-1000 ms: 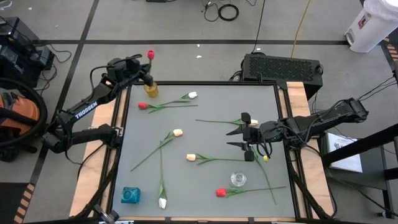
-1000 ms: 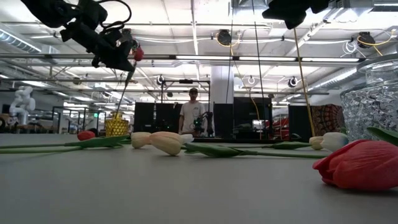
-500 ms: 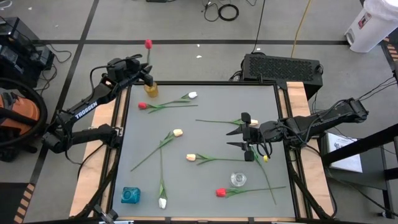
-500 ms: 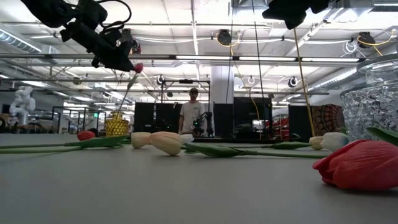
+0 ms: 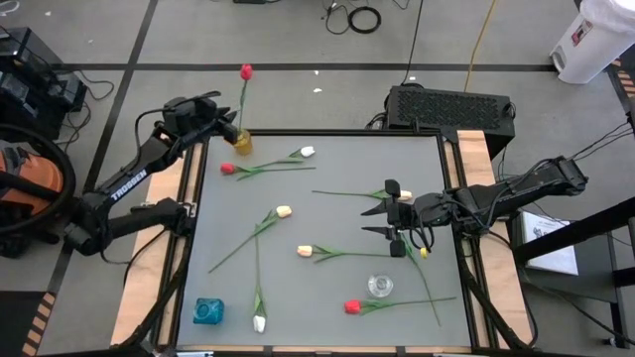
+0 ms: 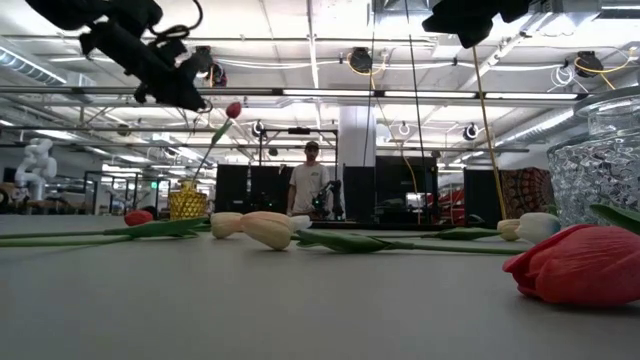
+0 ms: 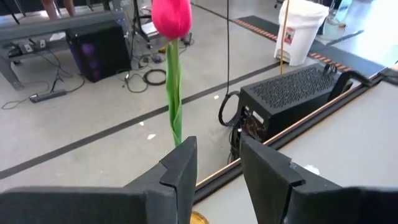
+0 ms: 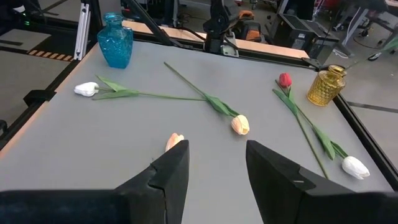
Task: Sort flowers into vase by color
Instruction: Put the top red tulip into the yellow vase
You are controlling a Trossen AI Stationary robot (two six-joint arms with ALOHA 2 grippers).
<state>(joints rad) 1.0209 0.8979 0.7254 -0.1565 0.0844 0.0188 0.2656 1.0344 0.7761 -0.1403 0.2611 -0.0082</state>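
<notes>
A red tulip (image 5: pixel 245 72) stands in the yellow vase (image 5: pixel 241 143) at the far left corner of the surface (image 5: pixel 327 288), its stem leaning away from the table so the bud hangs out over the floor. The left gripper (image 5: pixel 230 126) hovers just beside that vase with its fingers (image 7: pixel 180 171) parted and nothing between them (in the left wrist view the green stem rises just beyond the gap, untouched). The right gripper (image 5: pixel 377 219) waits above the right half of the surface, its fingers (image 8: pixel 171 163) partly open and empty.

The other flowers lie flat on the surface: a red one (image 5: pixel 227 169) and a white one (image 5: pixel 308 152) near the yellow vase, a cream one (image 5: pixel 284 211) in the middle, another cream one (image 5: pixel 305 251) nearer the front, a white one (image 5: pixel 259 323) at the front edge close to the blue vase (image 5: pixel 206 311), and a red one (image 5: pixel 351 306) just beside the clear glass vase (image 5: pixel 379 286). More stems lie beneath the right gripper.
</notes>
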